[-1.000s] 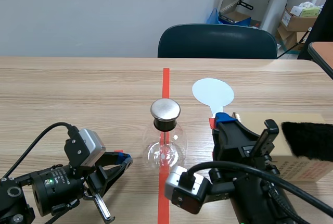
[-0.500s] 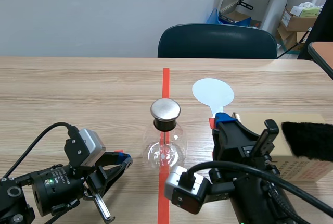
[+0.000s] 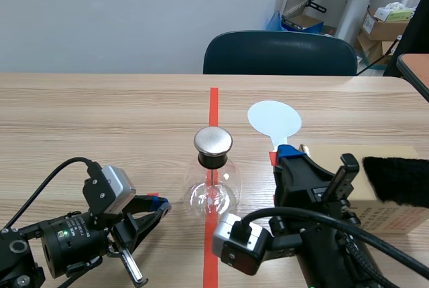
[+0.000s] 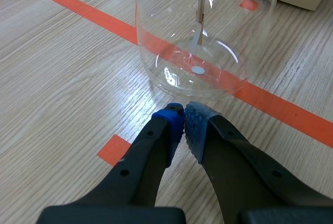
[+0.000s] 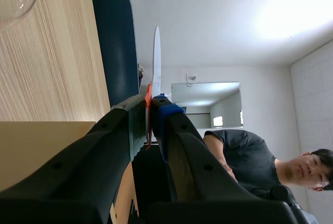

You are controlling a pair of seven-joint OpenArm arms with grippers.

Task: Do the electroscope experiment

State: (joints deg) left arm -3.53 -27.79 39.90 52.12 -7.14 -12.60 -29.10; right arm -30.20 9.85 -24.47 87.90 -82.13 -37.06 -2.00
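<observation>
Right gripper [image 3: 287,153] clamped on paddle [image 3: 274,119], round end free, likely for flask [image 3: 213,193] cap [image 3: 213,140]; left gripper [image 4: 183,121] closed, empty, just beside flask

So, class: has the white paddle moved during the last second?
No: the white paddle sits just where it was, beside the red tape line.

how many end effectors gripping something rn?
1: the right end effector, right of the flask, is shut on the paddle handle. The left end effector is shut on nothing, beside the flask.
</observation>
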